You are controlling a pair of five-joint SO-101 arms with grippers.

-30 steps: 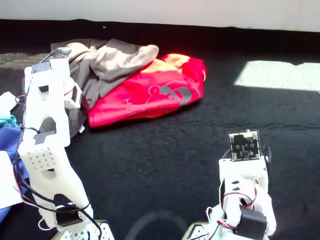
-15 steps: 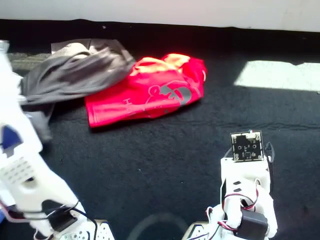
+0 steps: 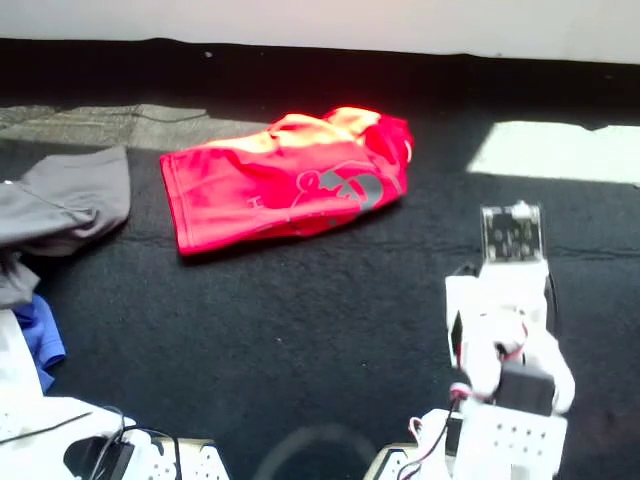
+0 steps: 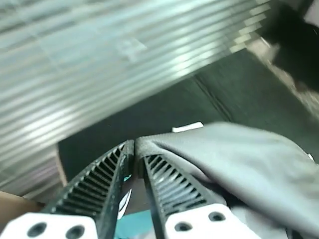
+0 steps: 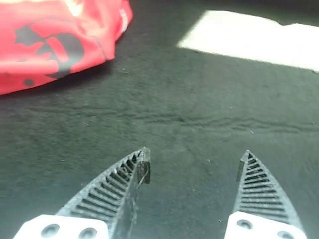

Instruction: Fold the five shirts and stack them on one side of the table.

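Grey shirt (image 3: 70,200) lies bunched at the far-left edge of the high view, with part of it running out of sight. In the left wrist view, the left gripper (image 4: 134,144) is pinched closed on a fold of this grey cloth, which drapes away from the fingertips. Nearer the arms, a blue shirt (image 3: 40,340) peeks in at the same left edge, beside the left arm's white base (image 3: 50,440).

A strip of bare black table (image 3: 300,330) separates the grey shirt from the red shirt (image 3: 285,180). The red shirt lies spread out, roughly in the middle and towards the far side. The black surface in front of its near edge is bare, a broad space between the two arms.

At the near right stands the right arm (image 3: 505,330). Its right gripper (image 5: 195,155) is spread wide, with bare black table showing between the fingers. The red shirt's corner lies well apart from it. A bright patch of sunlight (image 3: 560,150) falls on the table at the far-right edge.
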